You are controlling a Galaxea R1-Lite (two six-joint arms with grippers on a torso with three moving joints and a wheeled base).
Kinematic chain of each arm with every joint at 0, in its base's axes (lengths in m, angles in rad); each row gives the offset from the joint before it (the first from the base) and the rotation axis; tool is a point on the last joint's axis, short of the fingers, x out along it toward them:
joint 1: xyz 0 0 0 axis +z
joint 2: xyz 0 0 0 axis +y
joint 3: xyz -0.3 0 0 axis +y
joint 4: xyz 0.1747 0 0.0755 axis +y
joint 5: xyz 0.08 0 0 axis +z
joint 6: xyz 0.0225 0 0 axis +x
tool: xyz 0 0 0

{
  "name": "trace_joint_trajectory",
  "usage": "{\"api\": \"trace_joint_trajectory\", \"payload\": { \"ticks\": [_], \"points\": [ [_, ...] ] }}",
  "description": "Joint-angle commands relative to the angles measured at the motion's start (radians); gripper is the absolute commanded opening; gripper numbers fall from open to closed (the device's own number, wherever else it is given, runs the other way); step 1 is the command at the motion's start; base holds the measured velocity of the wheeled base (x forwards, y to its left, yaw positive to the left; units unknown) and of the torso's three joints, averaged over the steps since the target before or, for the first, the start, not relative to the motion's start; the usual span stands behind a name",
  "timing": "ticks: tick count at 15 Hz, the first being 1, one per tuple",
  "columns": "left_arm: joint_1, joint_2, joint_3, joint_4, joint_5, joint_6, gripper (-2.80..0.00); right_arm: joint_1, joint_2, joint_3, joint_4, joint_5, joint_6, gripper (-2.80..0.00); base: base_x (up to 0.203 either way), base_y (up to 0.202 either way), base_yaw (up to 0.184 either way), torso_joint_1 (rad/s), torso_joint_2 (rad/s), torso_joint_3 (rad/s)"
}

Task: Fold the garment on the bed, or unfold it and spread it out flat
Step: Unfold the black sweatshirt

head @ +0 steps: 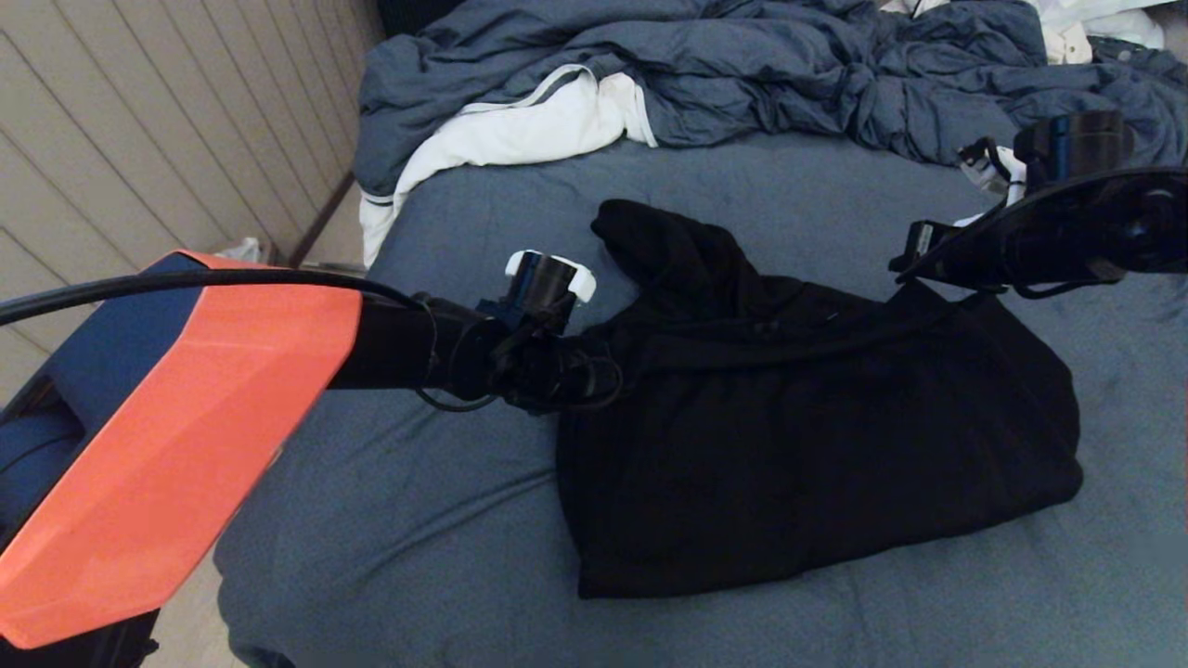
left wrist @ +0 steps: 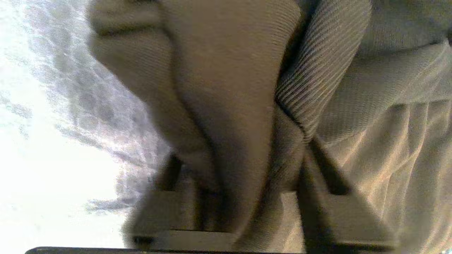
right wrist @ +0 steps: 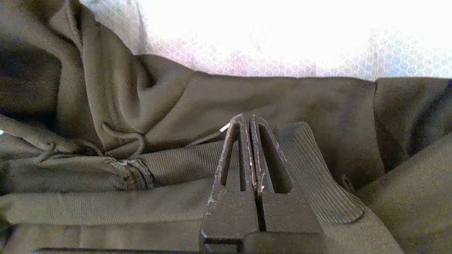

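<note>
**Both arms at the folded hoodie on the bed**

Slate-blue sheet covers the bed [head: 445,520], and the garment [head: 817,436], a black hooded sweatshirt, lies folded into a rough block near its middle. Its long axis runs across the bed from left to right, with the hood [head: 668,250] poking up toward the far left corner. Ribbed cuff and hem bands lie bunched along the far edge.

From the left the left arm reaches in level, its left gripper [head: 594,357] buried at the block's far-left corner; the wrist view shows fabric bunched between its fingers [left wrist: 169,211], which stand partly apart, and I cannot tell whether they grip it. At the far right edge the right gripper [right wrist: 249,141] rests on a ribbed band, fingers pressed together with nothing between them.

Beyond, a rumpled blue-grey duvet [head: 742,74] and a white cloth [head: 520,130] are heaped at the head.
</note>
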Motion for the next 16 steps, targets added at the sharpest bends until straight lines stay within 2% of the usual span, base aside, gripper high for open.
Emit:
{"api": "trace_joint_trajectory", "payload": {
  "ticks": [1, 6, 9, 11, 14, 16],
  "points": [
    [0.005, -0.001, -0.007, -0.001, 0.001, -0.006, -2.8, 0.0, 0.001, 0.0, 0.002, 0.001, 0.002, -2.8, 0.0, 0.0, 0.0, 0.0, 0.0, 0.0],
    [0.024, -0.027, 0.018, 0.005, -0.007, -0.015, -2.8, -0.001, 0.001, -0.002, 0.002, 0.001, 0.002, -2.8, 0.0, 0.0, 0.0, 0.0, 0.0, 0.0],
    [0.053, -0.09, 0.091, 0.001, -0.007, -0.028, -2.8, -0.001, 0.0, -0.003, 0.001, 0.001, 0.002, -2.8, 0.0, 0.0, 0.0, 0.0, 0.0, 0.0],
    [0.112, -0.143, 0.141, 0.0, -0.027, -0.028, -2.8, -0.001, -0.002, -0.002, 0.002, 0.0, 0.002, -2.8, 0.0, 0.0, 0.0, 0.0, 0.0, 0.0],
    [0.21, -0.212, 0.192, 0.002, -0.092, -0.023, -2.8, -0.001, 0.0, -0.002, 0.001, 0.001, 0.002, -2.8, 0.0, 0.0, 0.0, 0.0, 0.0, 0.0],
    [0.264, -0.245, 0.208, 0.008, -0.098, -0.009, -2.8, -0.001, 0.001, -0.002, 0.0, 0.001, 0.002, -2.8, 0.0, 0.0, 0.0, 0.0, 0.0, 0.0]
  ]
}}
